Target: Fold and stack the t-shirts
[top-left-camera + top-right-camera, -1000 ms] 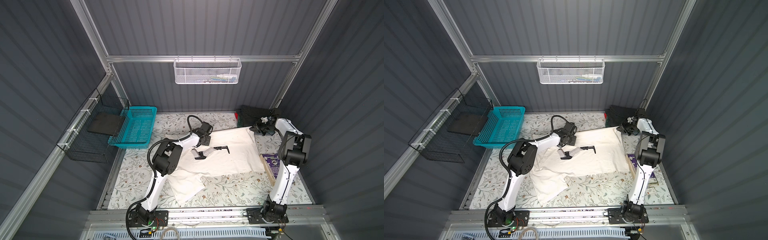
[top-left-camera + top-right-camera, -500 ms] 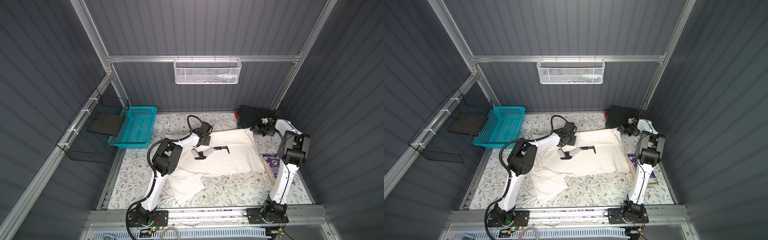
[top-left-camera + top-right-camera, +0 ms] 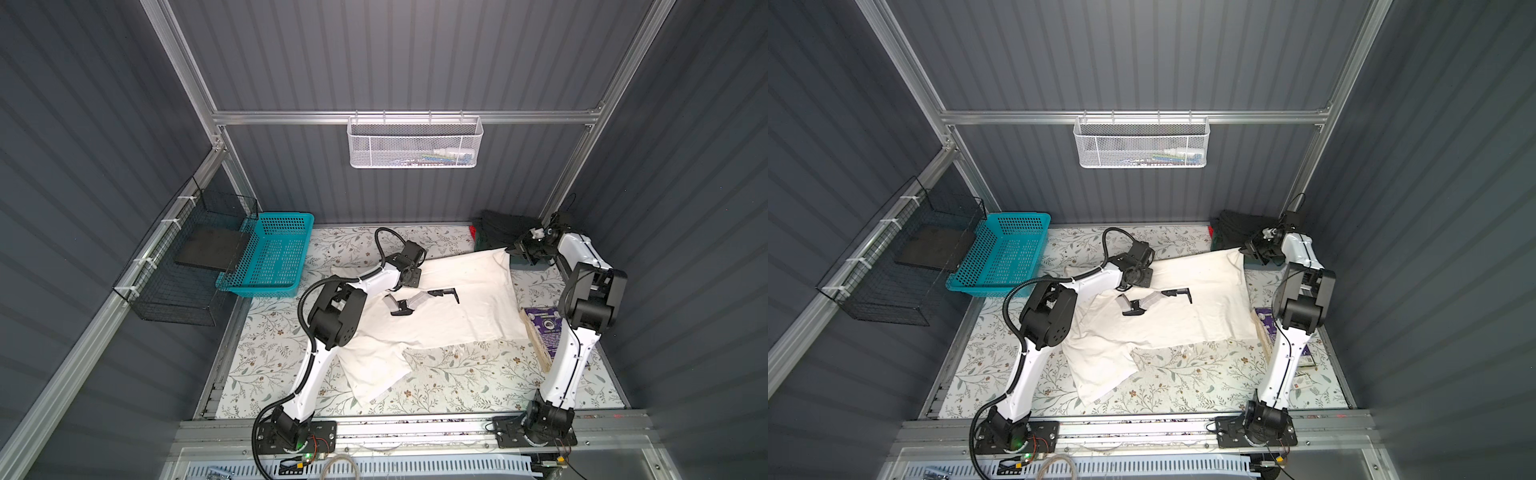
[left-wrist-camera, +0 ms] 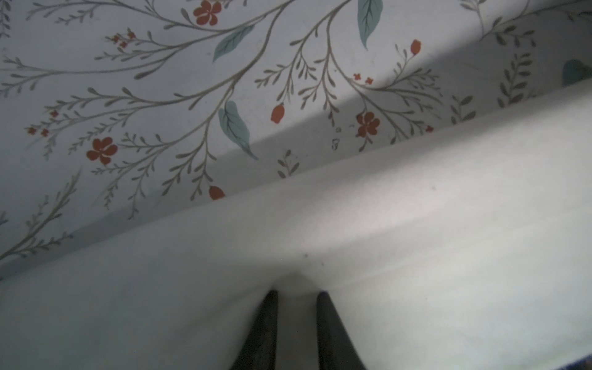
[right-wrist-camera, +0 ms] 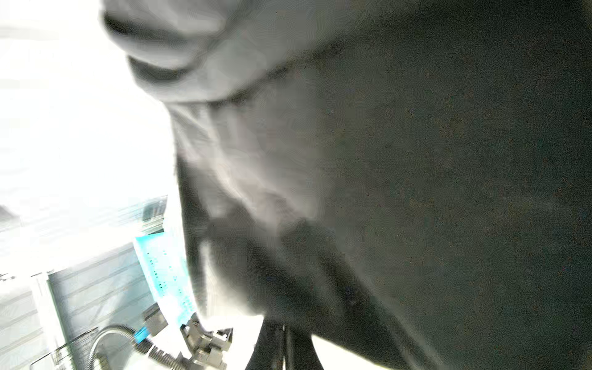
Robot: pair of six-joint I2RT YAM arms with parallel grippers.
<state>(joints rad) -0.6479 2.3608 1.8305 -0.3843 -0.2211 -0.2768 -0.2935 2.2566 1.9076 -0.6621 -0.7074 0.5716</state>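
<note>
A large off-white t-shirt (image 3: 453,307) with a black-and-grey print (image 3: 401,308) lies spread on the floral table in both top views (image 3: 1183,320). My left gripper (image 3: 412,277) presses on its far edge. In the left wrist view the black fingers (image 4: 267,320) pinch a small ridge of the white cloth (image 4: 416,224), so my left gripper (image 4: 296,293) is shut on it. My right gripper (image 3: 516,251) holds the shirt's far right corner, lifted a little. In the right wrist view it (image 5: 283,326) is shut, with blurred cloth (image 5: 256,144) rising from it. Dark folded shirts (image 3: 496,230) are stacked behind.
A teal basket (image 3: 270,257) stands at the back left beside a black wire basket (image 3: 187,270) on the left wall. A white mesh basket (image 3: 415,143) hangs on the back wall. A purple book (image 3: 544,332) lies by the right arm. Floral cover (image 3: 457,374) shows at the front.
Almost nothing differs. Both arms have moved slightly, the right gripper up and back, raising the shirt's far right corner.
</note>
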